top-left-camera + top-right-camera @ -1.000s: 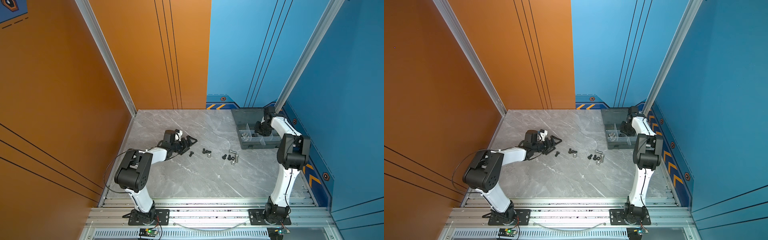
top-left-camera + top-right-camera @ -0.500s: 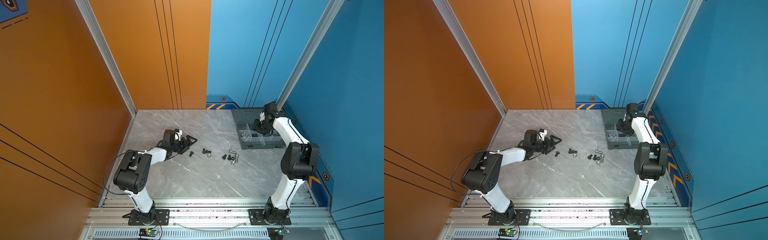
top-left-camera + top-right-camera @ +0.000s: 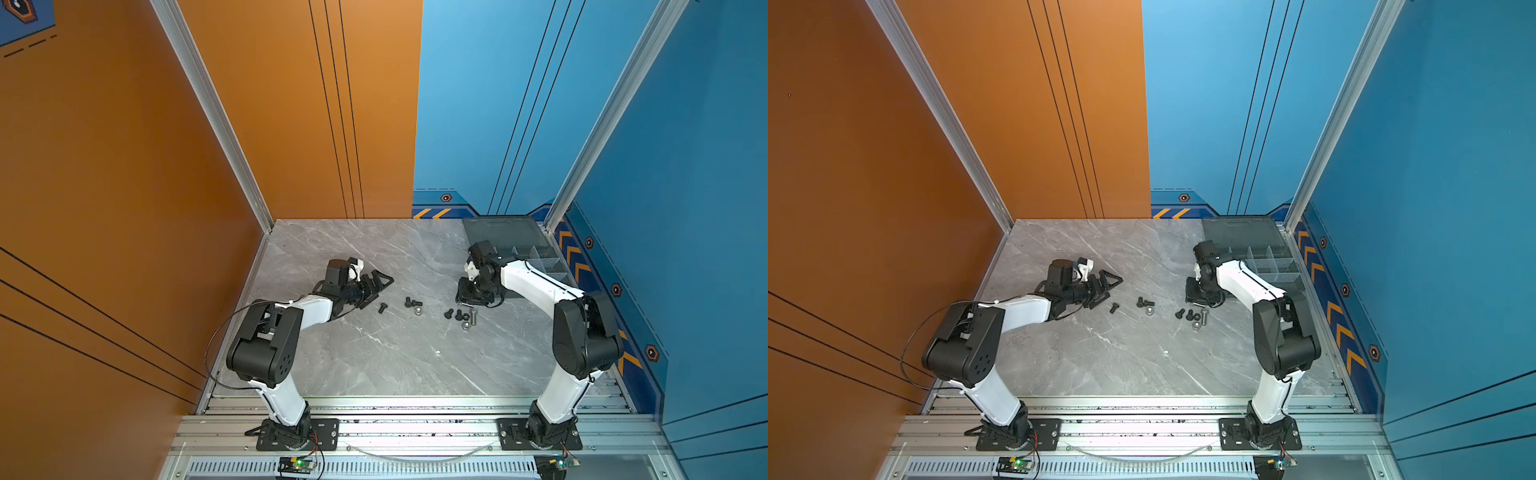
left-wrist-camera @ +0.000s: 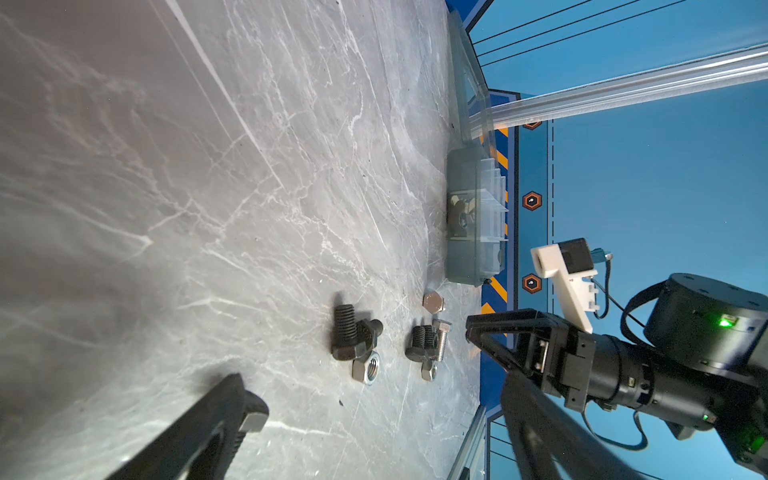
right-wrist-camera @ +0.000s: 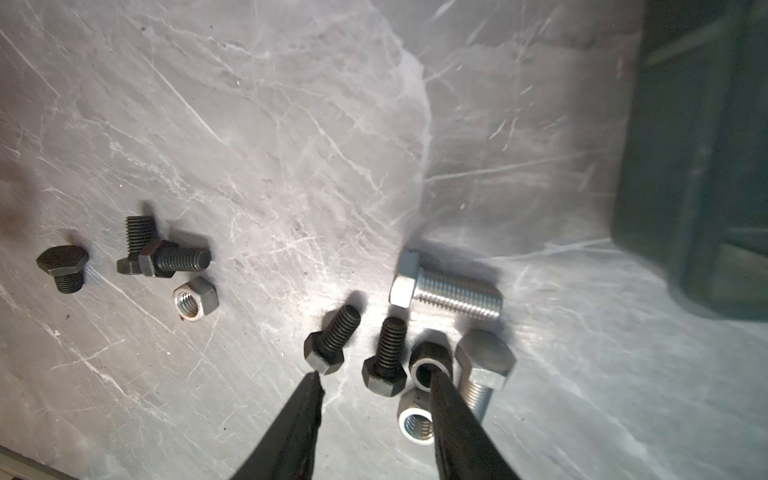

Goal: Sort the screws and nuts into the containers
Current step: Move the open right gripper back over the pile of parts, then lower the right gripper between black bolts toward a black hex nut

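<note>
In both top views the right gripper [image 3: 473, 298] [image 3: 1202, 296] is no longer working over the organizer box [image 3: 540, 259] at the marble table's [image 3: 374, 357] two o'clock corner. Over the last second it has been swinging out and down, and it is now hanging just at twelve o'clock of the nearest cluster of loose screws [image 3: 457, 314]. The left gripper [image 3: 376, 286] is lying low at nine o'clock of the spread, unmoved.

In the left wrist view the left gripper's fingers [image 4: 216, 424] are standing wide apart and holding nothing. Wing nuts [image 4: 459, 212] are already lying in a near compartment of the box.

In the right wrist view the right gripper's jaws are standing partly apart and empty, straddling a black hex screw [image 5: 384, 361]. A black nut [image 5: 430, 359], a silver nut [image 5: 415, 420] and a silver hex screw [image 5: 484, 365] are crowding one finger.

A drop-off seems finished and the next pick is beginning. The neighbours are sitting close enough to get dragged along.
</note>
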